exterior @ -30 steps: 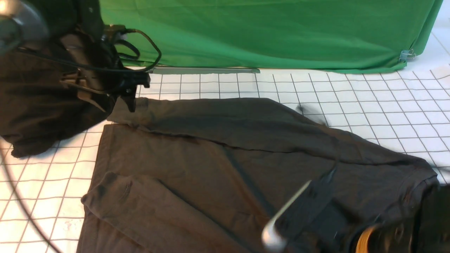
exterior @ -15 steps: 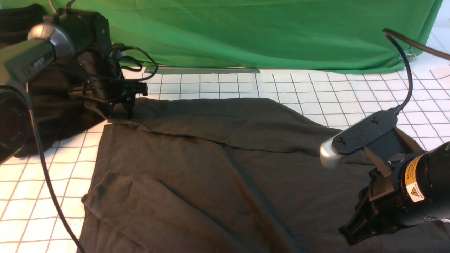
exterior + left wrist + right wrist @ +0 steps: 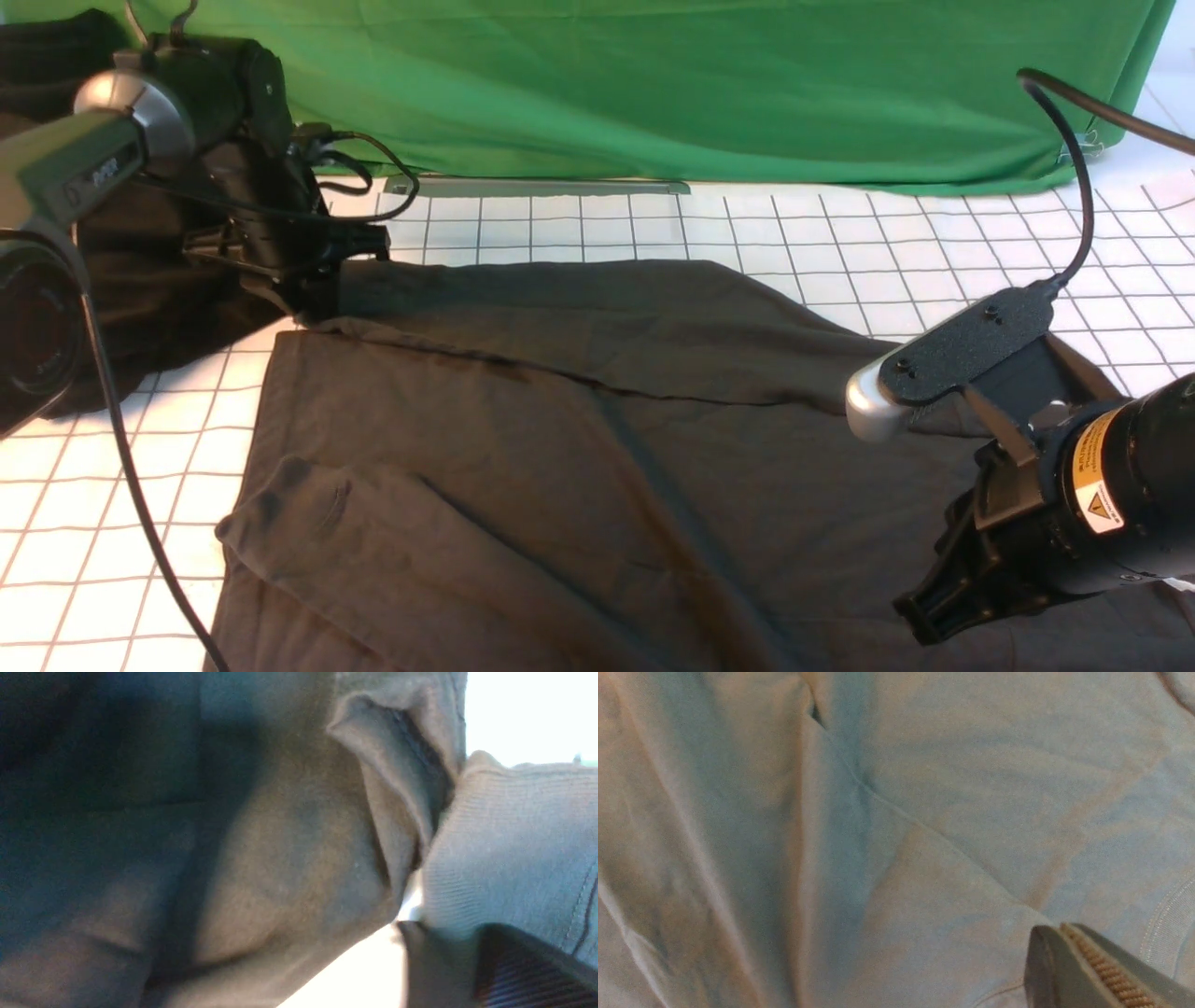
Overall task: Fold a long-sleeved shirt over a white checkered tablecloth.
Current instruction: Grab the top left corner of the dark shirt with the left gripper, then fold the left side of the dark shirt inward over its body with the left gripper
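**Item:** long-sleeved shirt [image 3: 579, 448] – spread flat across the white checkered tablecloth [image 3: 934, 243], with one sleeve [image 3: 373, 532] laid in over the body at the near left.

**Step in hand (judged):** the far sleeve is about to be folded in over the body, with a hold being taken at the far edge.

**Left gripper [image 3: 322, 285]:** set down on the shirt's far left corner. The ribbed edge is gathered against one finger pad [image 3: 528, 980]. It is read as pinched on that edge, and both fingers are seen.

**Right gripper [image 3: 920, 616]:** held low over the shirt's right end with the jaws pressed together. No cloth is seen between them.

**Next move (judged):** no hold at the right end is needed. The sleeve's cuff would then be lifted by the left gripper alone and carried toward the near side, so that the fold line is kept straight.

**Not made out:**
- The chest print and neck label are not visible.
- The shirt's near edge is cut off by the frame.
- Its right end is hidden behind the right arm.
- The left wrist view is dim and blurred.

**Also present:** green cloth [image 3: 709, 93] behind – black heap [image 3: 140, 308] at far left.
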Motion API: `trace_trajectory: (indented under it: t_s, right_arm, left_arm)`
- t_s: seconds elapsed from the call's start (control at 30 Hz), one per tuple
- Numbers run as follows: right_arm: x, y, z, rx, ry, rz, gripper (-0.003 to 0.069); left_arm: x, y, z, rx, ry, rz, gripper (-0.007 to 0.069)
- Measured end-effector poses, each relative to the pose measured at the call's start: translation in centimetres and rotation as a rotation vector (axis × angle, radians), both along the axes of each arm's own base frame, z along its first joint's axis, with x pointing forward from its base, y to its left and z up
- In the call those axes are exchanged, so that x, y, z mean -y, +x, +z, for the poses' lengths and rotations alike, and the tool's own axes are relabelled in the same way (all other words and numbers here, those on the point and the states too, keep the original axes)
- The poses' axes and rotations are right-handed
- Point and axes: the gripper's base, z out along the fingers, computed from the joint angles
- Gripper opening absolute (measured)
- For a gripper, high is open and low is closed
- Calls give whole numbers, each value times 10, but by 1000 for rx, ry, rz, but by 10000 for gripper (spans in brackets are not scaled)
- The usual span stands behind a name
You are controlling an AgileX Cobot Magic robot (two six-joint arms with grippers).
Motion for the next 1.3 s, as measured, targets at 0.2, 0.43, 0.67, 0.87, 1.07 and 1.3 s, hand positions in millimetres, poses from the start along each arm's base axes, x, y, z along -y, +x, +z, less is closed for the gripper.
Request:
trace_trajectory:
  t_s: [0.2,0.43,0.67,0.87,1.07,1.3]
  right_arm:
    - [-1,1,0,8,5,4,-7]
    - [10,12,2,61,-13,-16,-3]
    - [52,38,3,77,-38,-175,-2]
    - [64,47,5,114,-30,-202,-2]
    - [57,54,-7,63,-20,-162,-2]
    - [52,59,-20,10,-19,-159,6]
  left_arm:
    - [3,-7,57,49,-28,-29,24]
    - [15,-37,122,145,-139,-66,24]
    - [12,-110,136,53,-148,-50,24]
    - [10,-179,132,-36,-187,-7,24]
    - [6,-246,132,-56,-213,47,24]
    - [5,-287,124,-63,-243,85,24]
